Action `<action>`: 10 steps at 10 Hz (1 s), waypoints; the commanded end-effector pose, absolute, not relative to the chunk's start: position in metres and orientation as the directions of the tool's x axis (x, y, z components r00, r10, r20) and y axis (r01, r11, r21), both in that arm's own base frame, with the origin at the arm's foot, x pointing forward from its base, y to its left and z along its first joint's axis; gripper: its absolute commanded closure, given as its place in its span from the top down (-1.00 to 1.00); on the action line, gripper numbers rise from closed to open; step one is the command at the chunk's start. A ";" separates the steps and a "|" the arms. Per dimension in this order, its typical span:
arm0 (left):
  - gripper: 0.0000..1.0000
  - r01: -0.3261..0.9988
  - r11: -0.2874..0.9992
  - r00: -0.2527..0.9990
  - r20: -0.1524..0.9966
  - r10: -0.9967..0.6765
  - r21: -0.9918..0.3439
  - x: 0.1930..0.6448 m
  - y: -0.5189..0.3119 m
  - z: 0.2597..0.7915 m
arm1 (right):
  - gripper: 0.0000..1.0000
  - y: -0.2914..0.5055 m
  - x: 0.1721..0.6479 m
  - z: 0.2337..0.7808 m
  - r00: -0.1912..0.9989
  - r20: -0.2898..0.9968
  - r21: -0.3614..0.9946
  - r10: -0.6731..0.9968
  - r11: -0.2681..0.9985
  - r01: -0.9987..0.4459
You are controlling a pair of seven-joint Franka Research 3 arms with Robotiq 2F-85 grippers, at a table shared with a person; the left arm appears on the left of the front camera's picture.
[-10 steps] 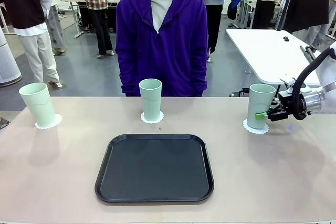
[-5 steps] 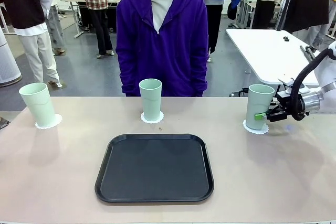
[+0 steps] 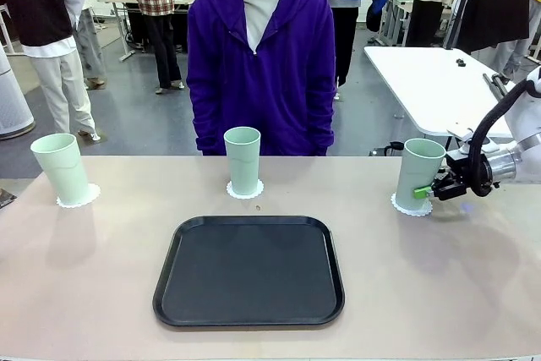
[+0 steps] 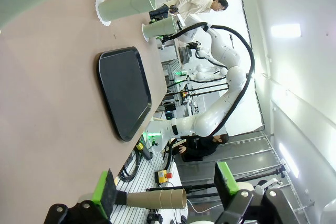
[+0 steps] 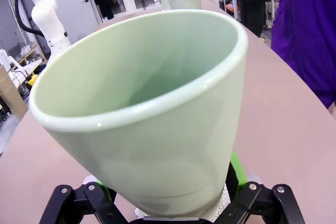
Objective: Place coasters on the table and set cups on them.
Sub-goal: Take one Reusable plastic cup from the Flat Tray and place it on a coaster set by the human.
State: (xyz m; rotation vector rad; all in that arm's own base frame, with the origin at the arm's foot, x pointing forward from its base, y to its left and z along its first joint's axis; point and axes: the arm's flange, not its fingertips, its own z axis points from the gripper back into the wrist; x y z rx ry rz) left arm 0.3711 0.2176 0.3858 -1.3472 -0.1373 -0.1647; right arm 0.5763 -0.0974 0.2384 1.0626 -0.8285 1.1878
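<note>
- A wide beige table point(image 3: 84, 276) spans the lower half of the front view, with a person in a purple hoodie point(image 3: 259, 65) standing behind it at upper centre.
- Three pale green cups stand upright across the middle band of the frame, each on a white lacy coaster: the left cup point(image 3: 61, 168) on the left coaster point(image 3: 78, 198), the middle cup point(image 3: 243, 160) on the middle coaster point(image 3: 245, 192), and the right cup point(image 3: 418, 173) on the right coaster point(image 3: 409, 206).
- A black tray point(image 3: 248, 270) lies at lower centre, in front of the middle cup.
- The right gripper point(image 3: 433, 188) comes in from the right edge beside the right cup; in the right wrist view its green-padded fingers point(image 5: 237, 167) stand on either side of the cup's lower part, spread apart and not clamping it.
- In the left wrist view the left gripper point(image 4: 164, 188) sits at the bottom of the frame, its green pads wide apart and holding nothing.
</note>
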 end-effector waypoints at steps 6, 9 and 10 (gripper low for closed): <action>1.00 0.205 0.210 0.979 0.201 -0.039 -0.956 0.370 0.219 0.388 | 1.00 -0.111 0.577 0.243 0.229 0.910 0.237 0.345 0.018 -0.971; 1.00 0.205 0.210 0.979 0.201 -0.039 -0.956 0.370 0.219 0.388 | 1.00 -0.121 0.581 0.243 0.234 0.911 0.243 0.340 0.016 -0.970; 1.00 0.205 0.210 0.979 0.201 -0.039 -0.956 0.370 0.219 0.388 | 1.00 -0.124 0.583 0.244 0.234 0.913 0.243 0.334 0.015 -0.970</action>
